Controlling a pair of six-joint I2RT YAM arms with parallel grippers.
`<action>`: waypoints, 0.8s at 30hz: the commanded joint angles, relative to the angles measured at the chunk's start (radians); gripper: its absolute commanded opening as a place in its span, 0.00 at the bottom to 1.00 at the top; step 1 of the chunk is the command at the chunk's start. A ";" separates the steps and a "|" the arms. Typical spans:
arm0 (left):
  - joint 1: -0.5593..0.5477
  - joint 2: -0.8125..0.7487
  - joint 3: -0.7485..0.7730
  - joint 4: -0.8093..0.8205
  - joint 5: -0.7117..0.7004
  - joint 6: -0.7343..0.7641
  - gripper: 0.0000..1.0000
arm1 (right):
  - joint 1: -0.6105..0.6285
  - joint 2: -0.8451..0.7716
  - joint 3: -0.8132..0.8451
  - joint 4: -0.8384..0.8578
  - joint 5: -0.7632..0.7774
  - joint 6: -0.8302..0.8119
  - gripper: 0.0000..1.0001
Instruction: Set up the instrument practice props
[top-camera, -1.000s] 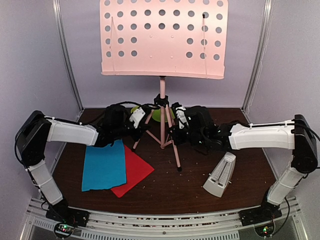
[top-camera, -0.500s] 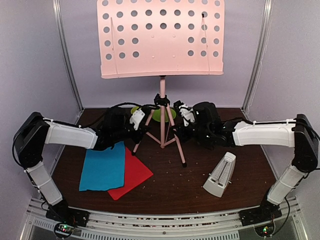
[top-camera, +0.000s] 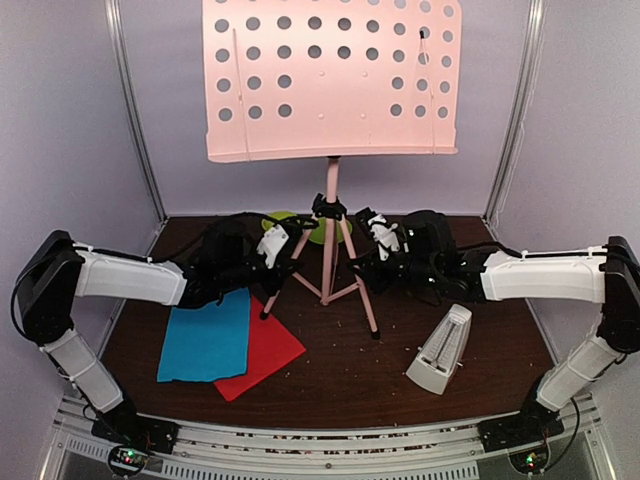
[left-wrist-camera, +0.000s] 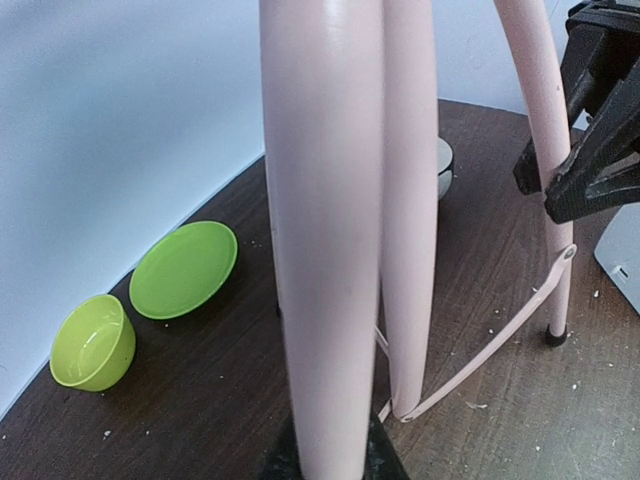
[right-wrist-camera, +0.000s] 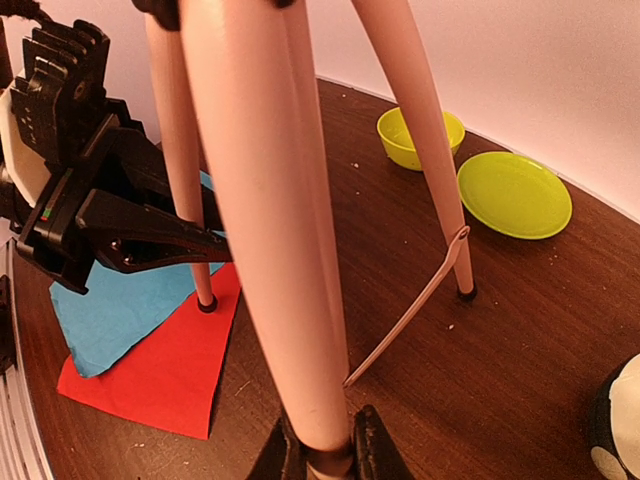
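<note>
The pale pink music stand (top-camera: 330, 80) stands at the back middle on its tripod. My left gripper (top-camera: 289, 256) is shut on the stand's left leg (left-wrist-camera: 325, 300), well above its foot. My right gripper (top-camera: 355, 262) is shut on the right leg (right-wrist-camera: 270, 220). The blue sheet (top-camera: 205, 335) lies at the near left, overlapping the red sheet (top-camera: 272, 350); the stand's left foot rests at their edge. The cream metronome (top-camera: 440, 350) stands at the near right, apart from both grippers.
A green plate (left-wrist-camera: 184, 268) and a green bowl (left-wrist-camera: 92, 342) sit behind the stand by the back wall. A white-and-dark bowl (right-wrist-camera: 615, 425) lies near my right gripper. Walls and frame posts close in the back and sides.
The stand has shifted a little to the right and nearer, with both grippers keeping hold of its legs. The sheets and metronome have not moved.
</note>
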 joint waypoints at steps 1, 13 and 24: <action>0.038 0.004 0.024 -0.084 0.001 0.025 0.00 | -0.084 -0.007 -0.003 -0.097 0.091 0.057 0.00; 0.032 0.102 0.094 -0.080 -0.017 0.036 0.04 | -0.036 0.055 0.048 -0.075 0.071 0.069 0.07; 0.048 0.008 0.023 -0.068 0.082 0.074 0.58 | -0.037 -0.055 -0.066 -0.023 0.012 0.039 0.72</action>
